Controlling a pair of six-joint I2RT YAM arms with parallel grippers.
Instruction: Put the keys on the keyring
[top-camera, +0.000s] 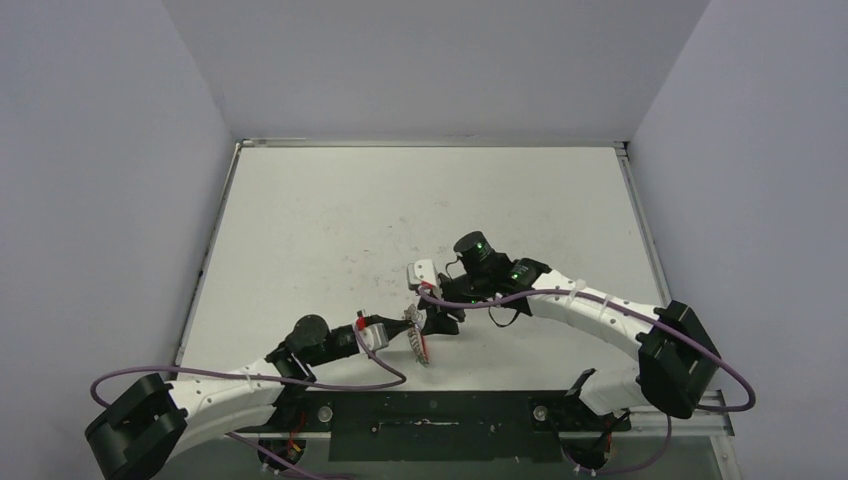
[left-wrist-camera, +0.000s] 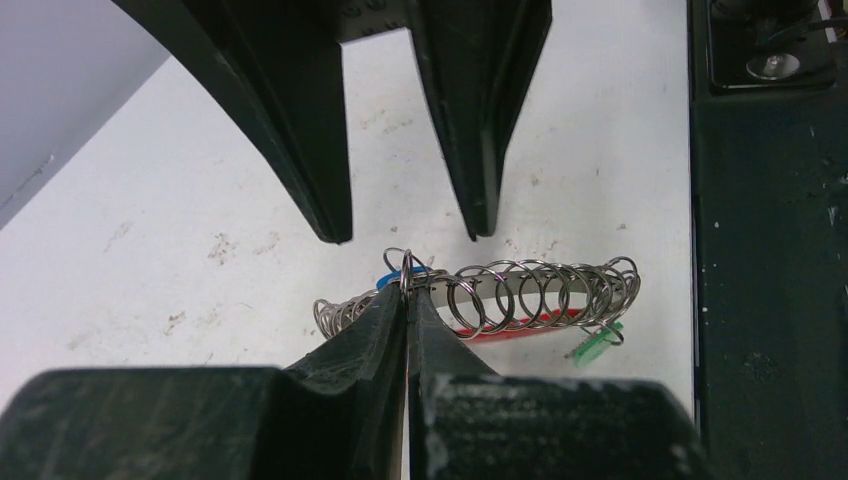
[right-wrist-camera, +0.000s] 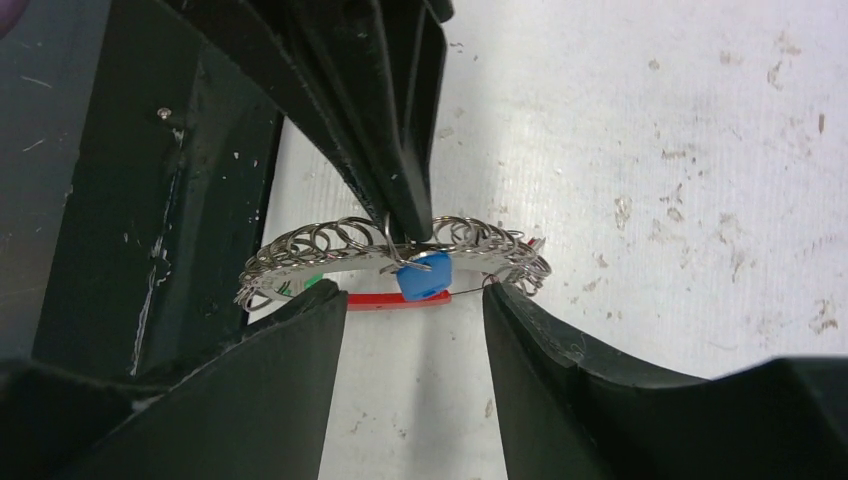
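The keyring (left-wrist-camera: 540, 290) is a silvery coil with a red curved section (right-wrist-camera: 385, 300), held up over the table near its front edge. My left gripper (left-wrist-camera: 407, 295) is shut on one wire loop of the coil. The blue-headed key (right-wrist-camera: 422, 277) hangs at that pinched spot, its blade hidden. The green-headed key (left-wrist-camera: 597, 345) hangs from the coil's far end. My right gripper (right-wrist-camera: 415, 295) is open, one fingertip on each side of the blue key and close to the coil, with nothing held. In the top view the two grippers meet at the keyring (top-camera: 417, 340).
The black mounting plate (left-wrist-camera: 770, 300) along the table's near edge lies just beside the keyring. Purple cables (top-camera: 520, 296) trail along both arms. Grey walls (top-camera: 100, 200) enclose the white table (top-camera: 420, 200) on three sides.
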